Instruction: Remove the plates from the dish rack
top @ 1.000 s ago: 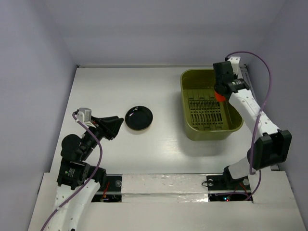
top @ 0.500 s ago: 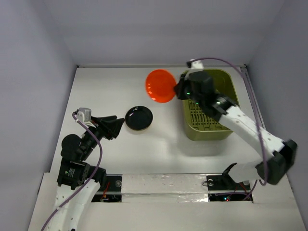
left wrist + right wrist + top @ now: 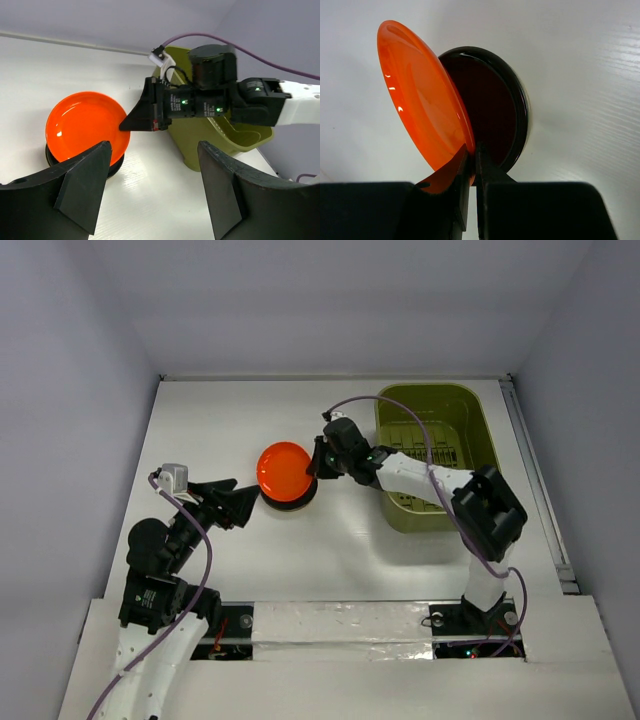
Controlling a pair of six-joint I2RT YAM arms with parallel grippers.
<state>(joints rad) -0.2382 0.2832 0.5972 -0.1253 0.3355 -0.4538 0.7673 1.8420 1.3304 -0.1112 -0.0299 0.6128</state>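
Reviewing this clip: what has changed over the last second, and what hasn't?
The right gripper lifted the orange-red plate out of the dish rack and carried it left across the table. It now holds the plate by its edge, tilted over the dark plate. Nothing was let go. The left gripper stayed open beside the dark plate, and the dark plate and the rack did not move.
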